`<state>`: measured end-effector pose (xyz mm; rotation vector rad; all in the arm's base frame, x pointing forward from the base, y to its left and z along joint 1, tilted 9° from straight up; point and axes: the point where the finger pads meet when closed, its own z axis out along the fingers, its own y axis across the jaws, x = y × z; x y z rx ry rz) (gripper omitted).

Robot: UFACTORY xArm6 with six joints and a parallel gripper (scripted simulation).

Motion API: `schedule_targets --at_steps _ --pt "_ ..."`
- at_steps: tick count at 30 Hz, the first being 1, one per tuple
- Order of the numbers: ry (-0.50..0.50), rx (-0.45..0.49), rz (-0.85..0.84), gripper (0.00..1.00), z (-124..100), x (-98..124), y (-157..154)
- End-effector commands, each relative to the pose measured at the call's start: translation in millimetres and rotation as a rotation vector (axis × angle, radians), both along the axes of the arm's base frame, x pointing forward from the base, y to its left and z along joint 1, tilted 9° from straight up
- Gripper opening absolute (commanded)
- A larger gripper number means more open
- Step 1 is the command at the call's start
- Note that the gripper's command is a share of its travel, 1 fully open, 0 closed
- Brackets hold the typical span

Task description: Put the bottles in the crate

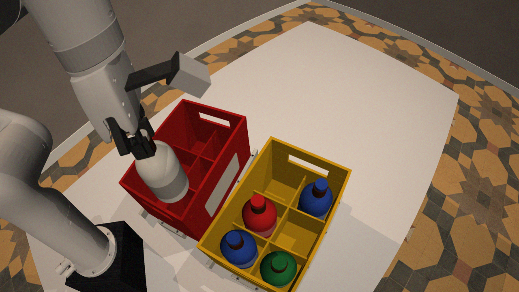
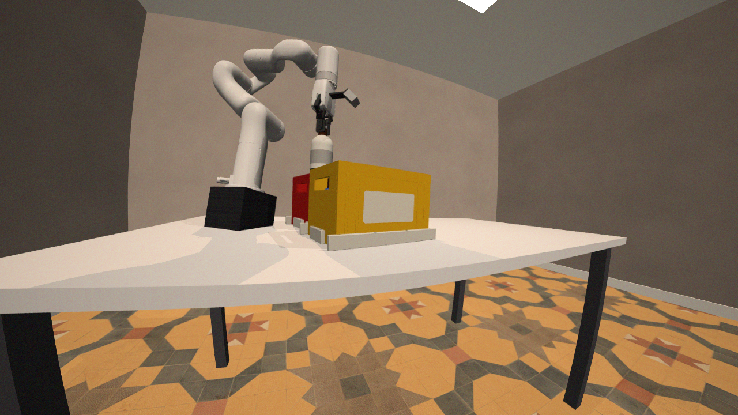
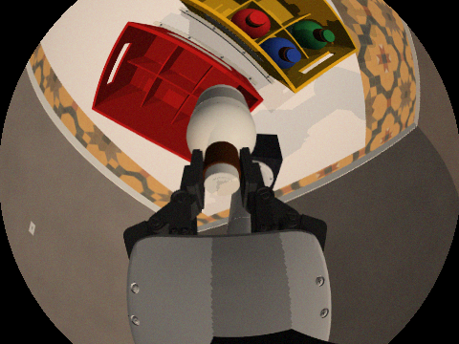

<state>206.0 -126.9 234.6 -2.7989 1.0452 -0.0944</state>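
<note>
My gripper [image 1: 148, 139] [image 2: 323, 128] [image 3: 221, 161] is shut on the neck of a white bottle [image 1: 163, 170] [image 2: 321, 147] [image 3: 221, 121] with a grey band. The bottle hangs about upright over the near end of the red crate [image 1: 196, 221] [image 2: 300, 206] [image 3: 129, 117]; its base is hidden in the exterior view. The red crate's visible compartments are empty. The yellow crate [image 1: 262, 163] [image 2: 384, 177] [image 3: 296, 78] holds a red bottle [image 1: 259, 215] [image 3: 250, 24], a blue bottle [image 1: 238, 248] [image 3: 282, 52], another blue bottle [image 1: 314, 199] and a green bottle [image 1: 278, 270] [image 3: 311, 35]. I cannot see the pick list.
Low grey rails [image 2: 381, 240] stand around the crates on the white table [image 1: 344, 90] [image 2: 170, 268]. The black robot base [image 1: 127, 250] [image 2: 240, 207] stands near the red crate. The yellow crate has a free far-left compartment and a free middle-right one in the top view.
</note>
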Motion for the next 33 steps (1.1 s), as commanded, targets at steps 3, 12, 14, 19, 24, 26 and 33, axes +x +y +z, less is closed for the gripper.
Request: schedule_targets --at_steps 3,12,14,19,24,26,33 --pt "-0.003 -0.003 0.0 0.0 1 1 -1" --pt "-0.003 -0.003 0.0 0.0 -7 2 0" --pt "-0.003 -0.003 0.0 0.0 -9 2 1" --pt "-0.003 -0.003 0.0 0.0 -12 2 1" --pt "-0.003 -0.003 0.0 0.0 -17 3 2" --pt "-0.003 -0.003 0.0 0.0 -19 3 2" --pt "-0.003 -0.003 0.0 0.0 -24 4 2"
